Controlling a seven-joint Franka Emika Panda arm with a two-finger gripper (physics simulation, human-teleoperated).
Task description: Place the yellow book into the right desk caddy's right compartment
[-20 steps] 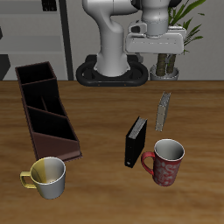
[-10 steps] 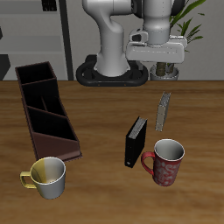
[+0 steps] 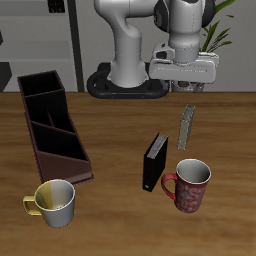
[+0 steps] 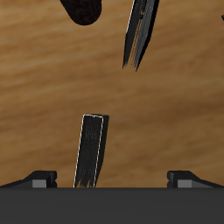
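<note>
The yellow book (image 3: 186,127) stands upright on the table, thin with a grey speckled cover; the wrist view shows it edge-on (image 4: 92,150). My gripper (image 3: 186,84) hangs open and empty above the table, behind the book and well above it. Its fingertips (image 4: 39,179) are spread wide in the wrist view. The right desk caddy (image 3: 36,140), a long dark brown box with black cells, lies far across the table. Its squarish end cell (image 3: 40,85) at the back holds nothing.
A thicker black book (image 3: 154,163) stands close in front of the yellow one, also in the wrist view (image 4: 140,33). A red mug (image 3: 188,185) sits beside it. A yellow mug (image 3: 52,202) stands near the caddy's front end. A potted plant (image 3: 190,70) stands behind the gripper.
The gripper has come down and forward and shifted sideways, ending nearer the yellow book. Books, mugs and caddy have not moved.
</note>
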